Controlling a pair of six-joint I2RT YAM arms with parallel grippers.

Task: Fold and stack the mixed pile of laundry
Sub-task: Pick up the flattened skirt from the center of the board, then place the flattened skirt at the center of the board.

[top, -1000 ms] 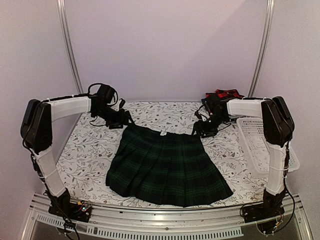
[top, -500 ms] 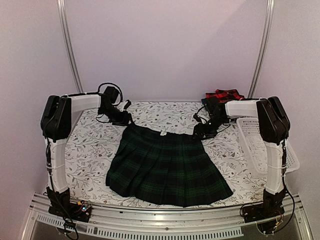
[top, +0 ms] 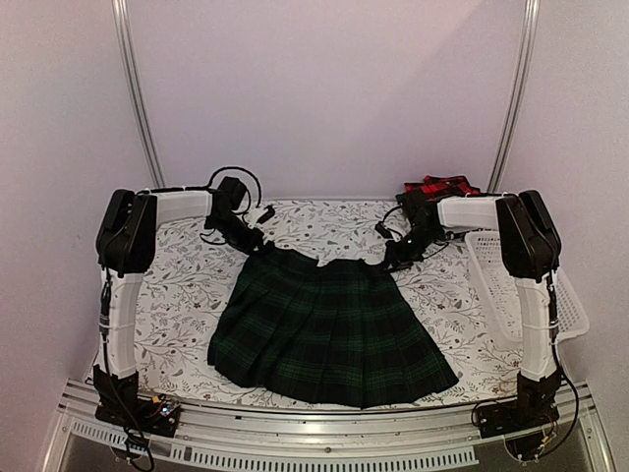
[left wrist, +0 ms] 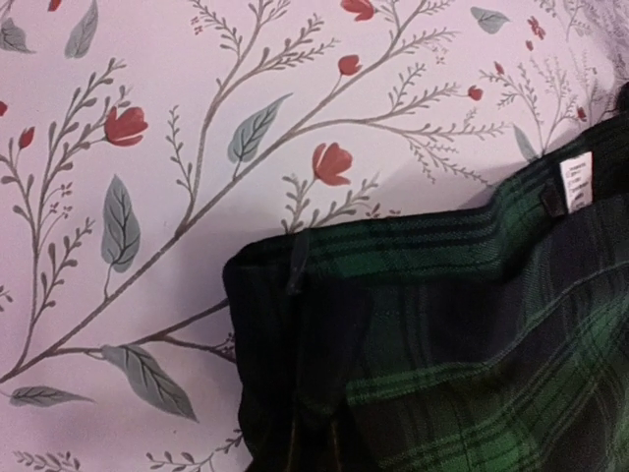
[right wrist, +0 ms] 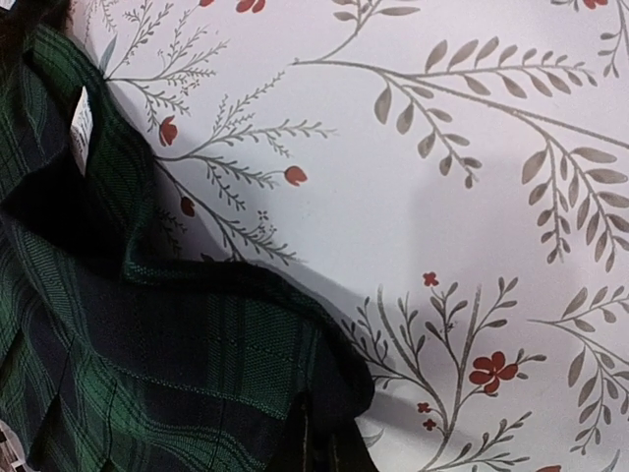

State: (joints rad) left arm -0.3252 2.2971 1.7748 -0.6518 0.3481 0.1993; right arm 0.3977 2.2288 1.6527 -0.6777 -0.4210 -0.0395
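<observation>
From above, the plaid skirt (top: 329, 329) lies spread on the floral table cloth (top: 177, 285), pale walls (top: 324, 98) behind, with the left gripper (top: 257, 239) and right gripper (top: 395, 258) at its far waistband corners and the red shirt (top: 442, 185) waiting near the basket (top: 578, 317). The left wrist view shows its corner raised, evidently pinched; the right wrist view likewise, so folding looks barely begun: both corners must travel evenly toward the near hem.
</observation>
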